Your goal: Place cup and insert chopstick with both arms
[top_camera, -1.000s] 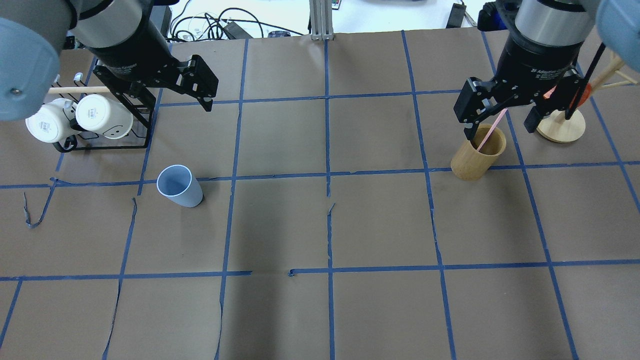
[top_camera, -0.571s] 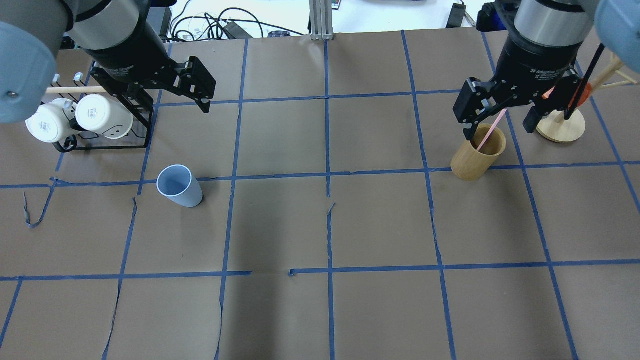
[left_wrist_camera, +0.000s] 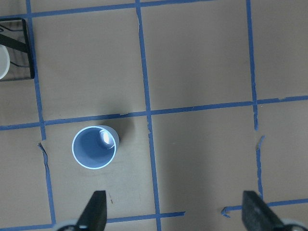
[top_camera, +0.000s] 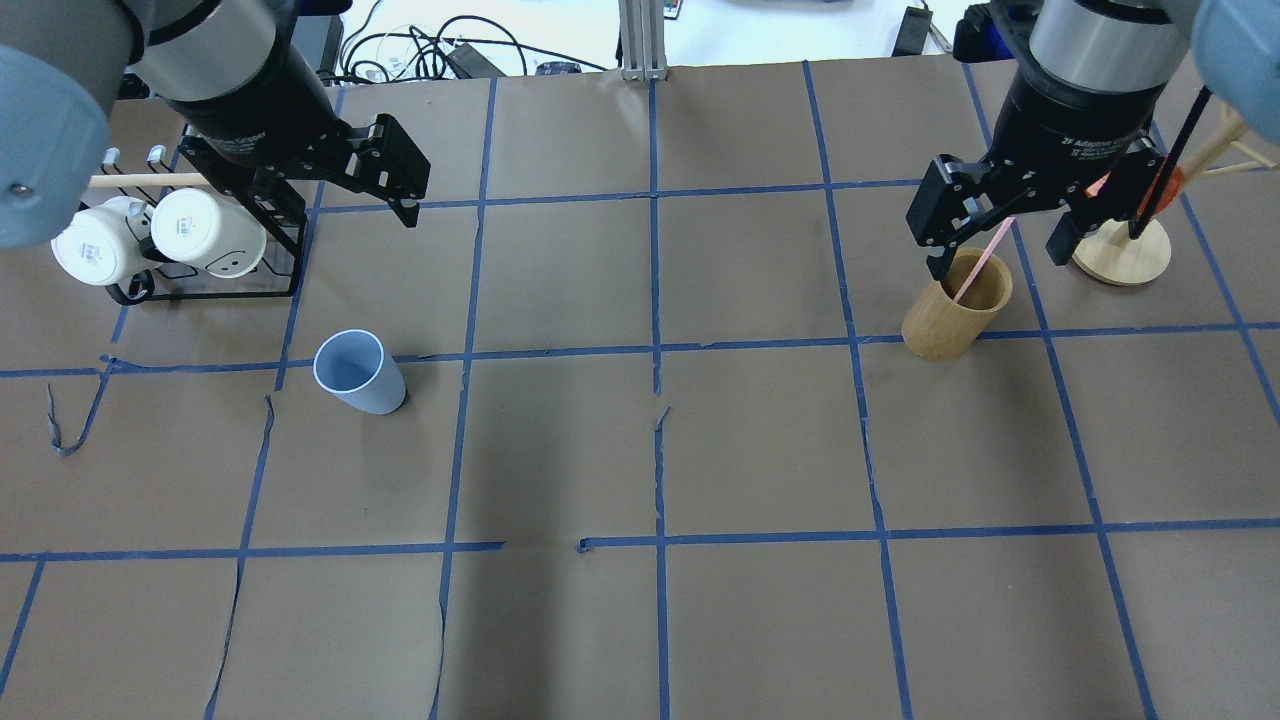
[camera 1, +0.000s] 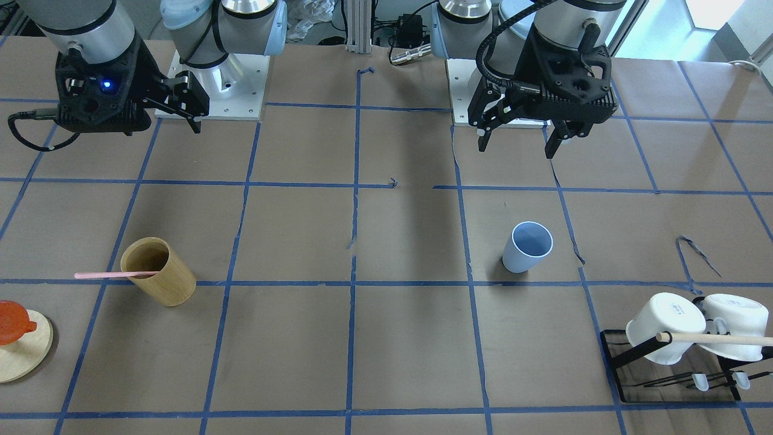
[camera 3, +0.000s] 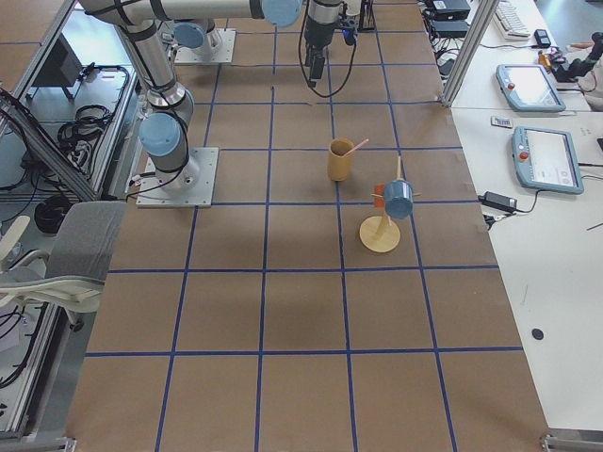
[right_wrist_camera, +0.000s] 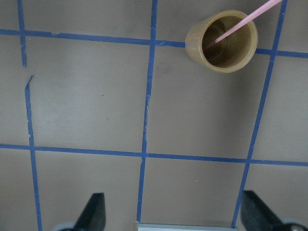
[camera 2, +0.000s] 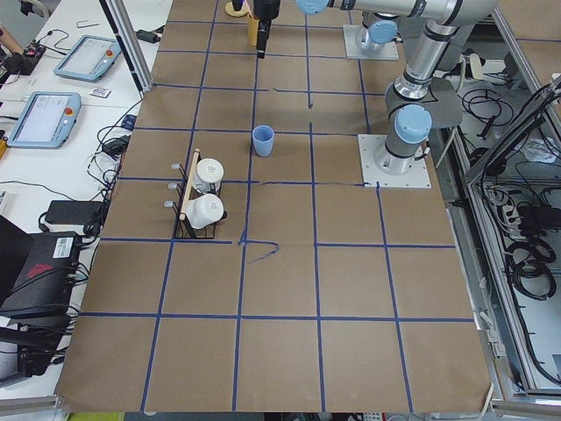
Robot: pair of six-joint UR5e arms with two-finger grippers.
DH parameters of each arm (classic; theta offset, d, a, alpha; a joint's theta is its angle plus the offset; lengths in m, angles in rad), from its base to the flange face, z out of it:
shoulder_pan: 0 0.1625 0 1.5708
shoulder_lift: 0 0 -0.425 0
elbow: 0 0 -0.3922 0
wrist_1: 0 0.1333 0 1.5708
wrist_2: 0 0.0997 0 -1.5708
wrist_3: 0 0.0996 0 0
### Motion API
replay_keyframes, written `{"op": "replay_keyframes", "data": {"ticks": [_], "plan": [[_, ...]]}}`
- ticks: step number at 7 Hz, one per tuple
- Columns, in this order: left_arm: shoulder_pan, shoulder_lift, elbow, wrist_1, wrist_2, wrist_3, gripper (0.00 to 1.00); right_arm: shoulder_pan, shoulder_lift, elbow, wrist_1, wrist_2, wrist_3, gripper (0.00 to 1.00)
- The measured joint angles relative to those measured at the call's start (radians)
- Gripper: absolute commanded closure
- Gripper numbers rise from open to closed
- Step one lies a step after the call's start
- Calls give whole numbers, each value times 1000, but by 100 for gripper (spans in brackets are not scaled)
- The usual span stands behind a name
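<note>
Chopstick [camera 1: 112, 275]: pink and slanted. Its lower end is inside the bamboo holder [camera 1: 160, 272] and its shaft leans on the rim. The free end pokes up and out toward the robot's right, away from its base.
Chopstick and right pincer [top_camera: 1000, 262]: apart. The pincer hangs high above the counter [top_camera: 760, 440], well away from the holder. In the right wrist view the holder sits off in a corner, not between the fingers.
Right pincer state: fingers spread wide, gripping nothing.
Cup [top_camera: 358, 375]: pale blue, upright on the counter with its mouth up and its long axis vertical. It stands on the robot's left half, near the black mug rack [camera 1: 631, 349].
Cup and left pincer [camera 1: 516, 147]: apart. The pincer is raised over the counter. In the left wrist view the cup lies ahead, toward one finger's side.
Left pincer state: wide open, empty.
</note>
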Motion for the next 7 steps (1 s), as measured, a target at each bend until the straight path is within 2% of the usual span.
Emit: {"op": "replay_keyframes", "data": {"ticks": [7], "plan": [[31,5,0,-38,-1,31,0,0,-1,-7,0,3,0,0]]}}
